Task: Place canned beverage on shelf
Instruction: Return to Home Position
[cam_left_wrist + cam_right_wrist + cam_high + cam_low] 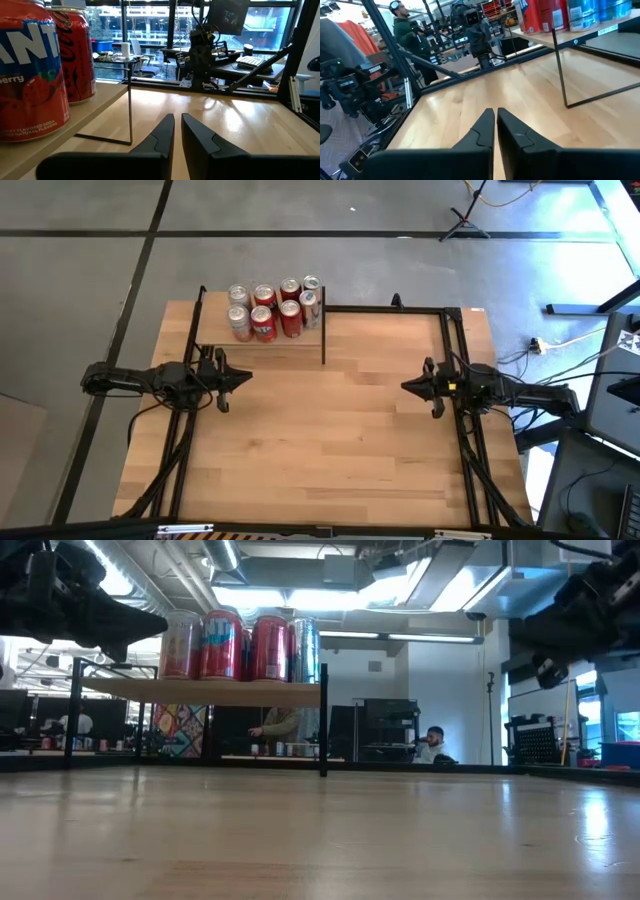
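Eight cans [272, 308] stand in two rows on the shelf [285, 346], upper centre of the high view. Lower left of it, the left gripper [246, 378] is clenched on nothing. At mid-right, the right gripper [406, 387] is likewise clenched and empty, both over the tabletop [330, 450].

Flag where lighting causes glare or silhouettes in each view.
Low view: ceiling lights leave the left arm and right arm as dark silhouettes, and sheen streaks the tabletop. Left wrist view: bright windows behind, glare on the tabletop. High view: even light, cans plainly lit.
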### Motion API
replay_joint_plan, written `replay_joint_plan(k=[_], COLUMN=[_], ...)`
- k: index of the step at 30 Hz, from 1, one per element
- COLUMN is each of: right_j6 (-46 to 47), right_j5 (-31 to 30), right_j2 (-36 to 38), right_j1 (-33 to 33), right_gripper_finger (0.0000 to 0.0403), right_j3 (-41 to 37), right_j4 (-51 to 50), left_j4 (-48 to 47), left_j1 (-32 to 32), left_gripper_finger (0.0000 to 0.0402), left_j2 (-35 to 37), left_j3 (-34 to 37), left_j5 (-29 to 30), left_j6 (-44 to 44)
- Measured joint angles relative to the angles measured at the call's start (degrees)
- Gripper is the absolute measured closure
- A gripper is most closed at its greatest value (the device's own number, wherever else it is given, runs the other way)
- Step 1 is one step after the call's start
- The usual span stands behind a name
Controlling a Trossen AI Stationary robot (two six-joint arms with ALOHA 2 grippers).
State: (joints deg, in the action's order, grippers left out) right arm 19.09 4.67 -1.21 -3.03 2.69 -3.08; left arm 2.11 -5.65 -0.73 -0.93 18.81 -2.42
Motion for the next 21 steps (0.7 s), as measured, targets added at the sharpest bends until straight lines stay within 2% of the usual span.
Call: replay_joint_plan(k=[9,21], right_j6=[-2.29,-1.40], right_j5=[-4.70,-4.97], right_j2=[0.60,-0.53], right_j1=[0.02,0.02], right_gripper_finger=[0.0391,0.0391], right_j3=[-1.89,-1.91], right_j4=[3.61,3.48], left_j4=[0.05,0.02], left_j1=[0.00,0.00], left_gripper_finger=[0.0374,0.0374], left_j2=[0.00,0.00], left_j3=[0.01,0.02], left_j5=[0.08,0.04], left_j6=[0.02,0.02])
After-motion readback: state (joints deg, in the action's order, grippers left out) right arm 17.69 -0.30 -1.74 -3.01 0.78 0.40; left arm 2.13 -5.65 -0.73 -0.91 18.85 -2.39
